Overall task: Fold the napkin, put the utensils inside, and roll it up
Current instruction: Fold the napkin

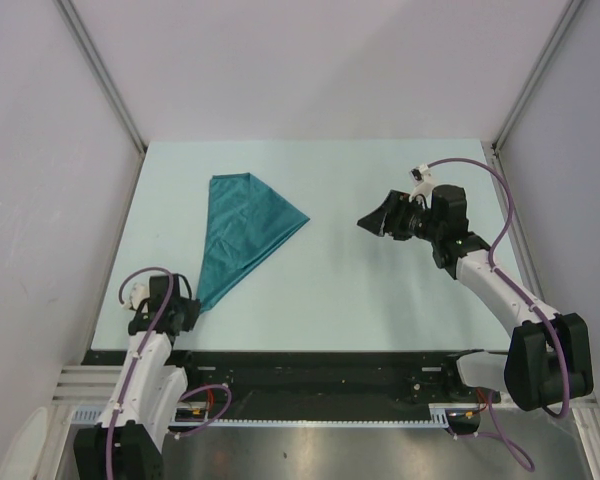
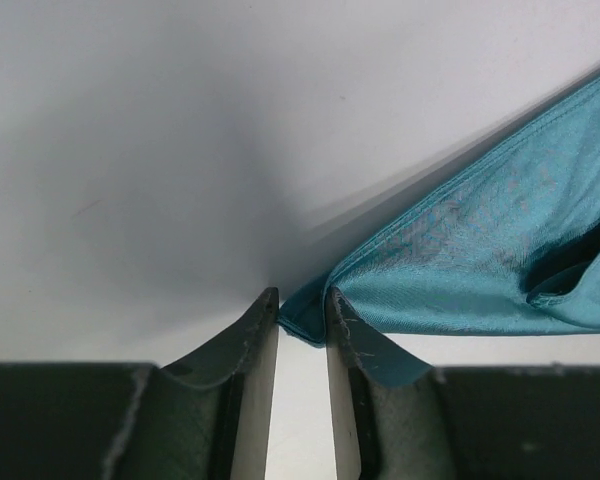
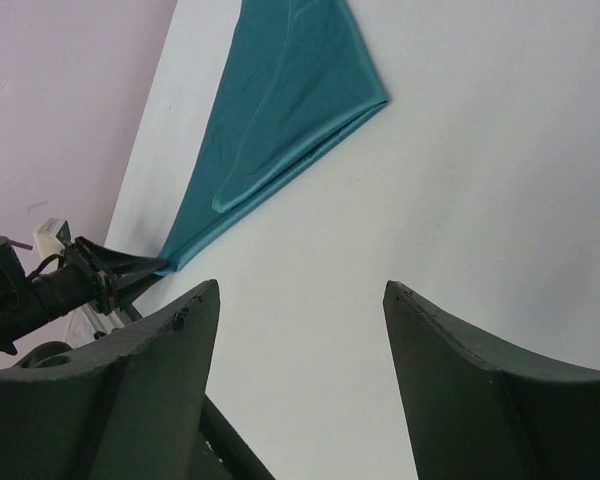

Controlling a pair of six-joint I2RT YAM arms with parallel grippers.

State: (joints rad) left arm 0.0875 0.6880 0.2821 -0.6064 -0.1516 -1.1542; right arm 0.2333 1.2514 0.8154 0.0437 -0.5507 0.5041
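Note:
The teal napkin (image 1: 245,225) lies folded in a long kite shape on the left half of the table, with its narrow tail running toward the near left. My left gripper (image 1: 188,312) sits at that tail's tip. In the left wrist view the gripper (image 2: 302,300) has its jaws closed to a narrow gap with the napkin's corner (image 2: 480,260) between the tips. My right gripper (image 1: 372,222) is open and empty above the bare table, right of the napkin. Its view (image 3: 302,290) shows the napkin (image 3: 280,110) far ahead. The spoon is out of view.
The pale table (image 1: 380,300) is enclosed by white walls with metal posts at the back corners (image 1: 140,145). A black rail (image 1: 320,365) runs along the near edge between the arm bases.

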